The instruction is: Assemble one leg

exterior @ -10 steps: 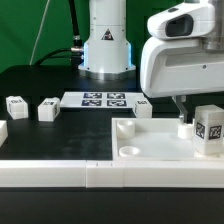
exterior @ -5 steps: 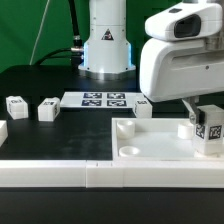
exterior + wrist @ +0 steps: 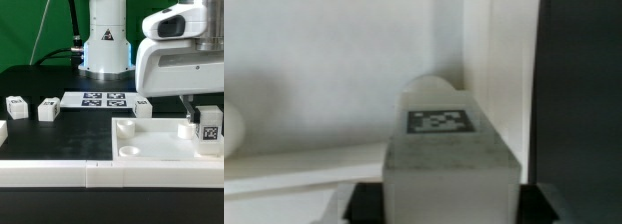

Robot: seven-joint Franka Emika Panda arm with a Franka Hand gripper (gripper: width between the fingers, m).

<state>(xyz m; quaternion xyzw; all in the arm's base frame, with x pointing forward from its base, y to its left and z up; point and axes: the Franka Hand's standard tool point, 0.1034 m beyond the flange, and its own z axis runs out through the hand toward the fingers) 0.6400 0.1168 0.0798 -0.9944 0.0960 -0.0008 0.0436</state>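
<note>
well, at the exterior view's left one spare leg [image 3: 15,104] and a second spare leg [image 3: 48,110] lie loose on the black tabletop [image 3: 60,135], well apart from the work. just right of them is the marker board [image 3: 105,99], with a third spare leg [image 3: 143,107] at its right end. nearer, the long white bars [image 3: 50,173] run along the front. right of centre lies the white tray-like piece [image 3: 155,140], with an empty round socket [image 3: 130,152] at its near left corner. at the far right the tool [image 3: 200,124] is closed narrow on the leg [image 3: 209,128], which stands upright, tag facing the camera, in the tray's right side. the wrist view shows the same leg [image 3: 446,160] gripped, tag up. how deep its foot sits in the tray yet i cannot tell. i judge the step to be seating this leg in a right-hand socket. the next move calls for twisting it further down into the hole without tilt
</note>
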